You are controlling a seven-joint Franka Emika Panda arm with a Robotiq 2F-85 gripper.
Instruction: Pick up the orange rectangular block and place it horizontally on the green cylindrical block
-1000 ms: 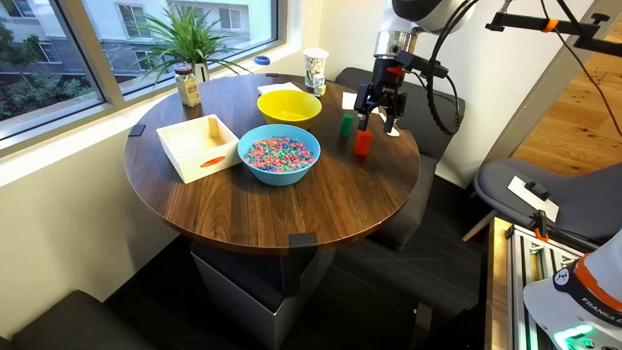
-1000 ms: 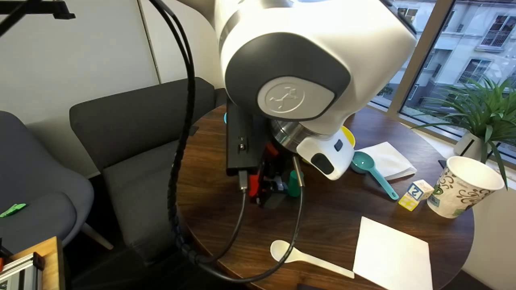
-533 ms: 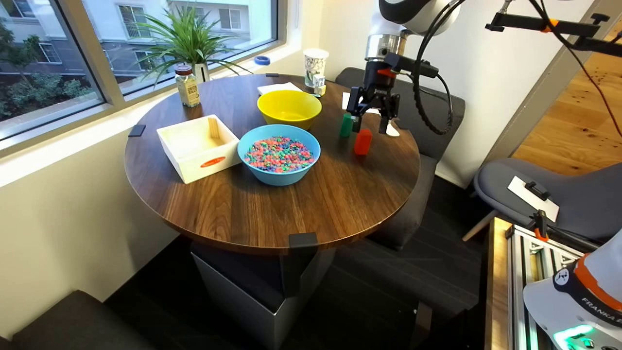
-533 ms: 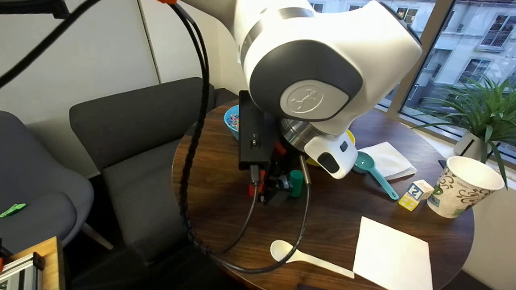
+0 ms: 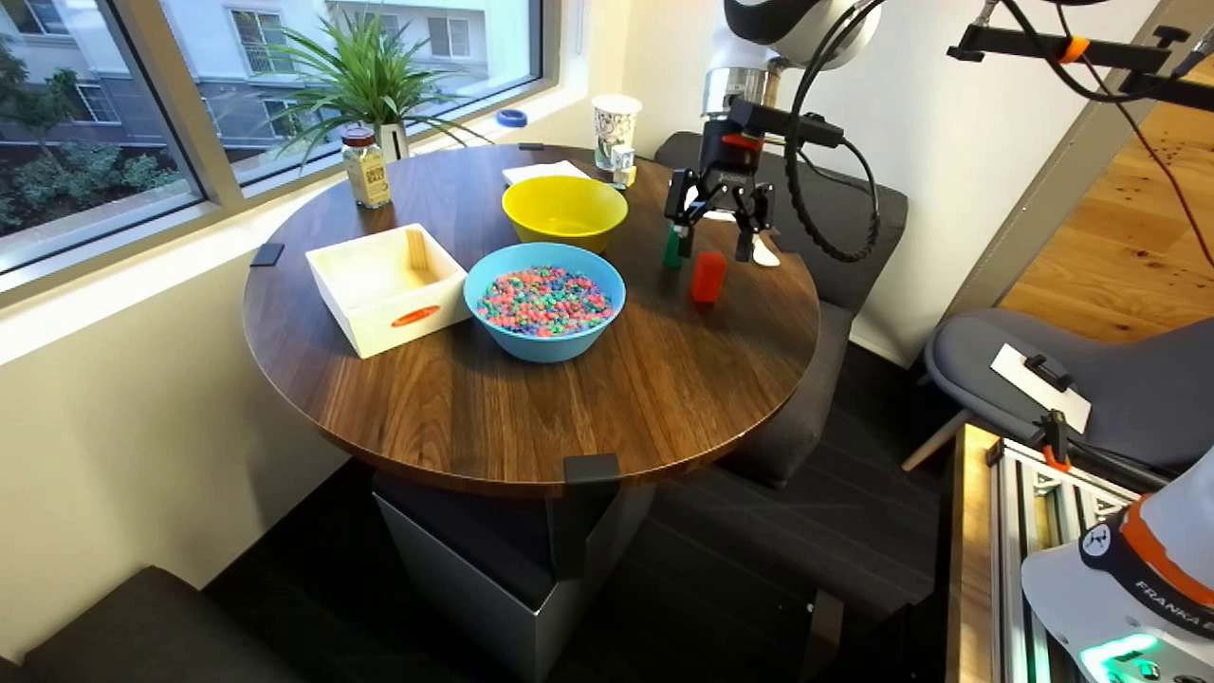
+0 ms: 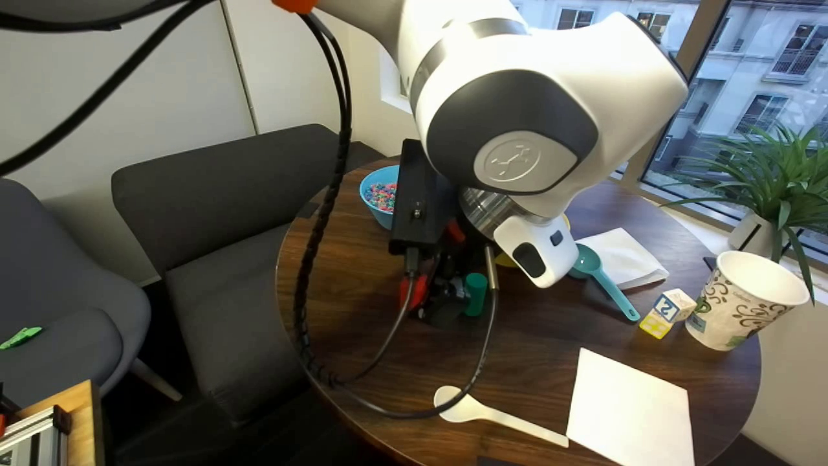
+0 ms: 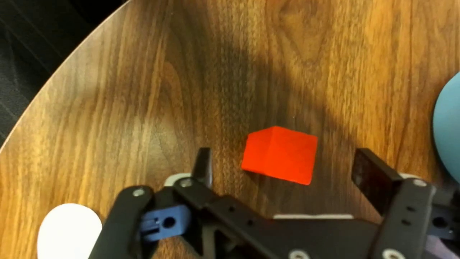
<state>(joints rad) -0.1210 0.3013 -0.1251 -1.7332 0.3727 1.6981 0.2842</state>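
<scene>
Close by the upright reddish-orange oblong block [image 7: 280, 155], the jaws of the black two-fingered gripper [image 5: 713, 250] are spread wide, nothing held! Over the last second the gripper has been shifted across, and now, in the wrist view, the block is framed between the jaws: a grasp, it seems, is being lined up. Just beside the block, the small upright green cylinder [image 6: 477, 298] is left bare-topped; the block must be laid flat there.
</scene>
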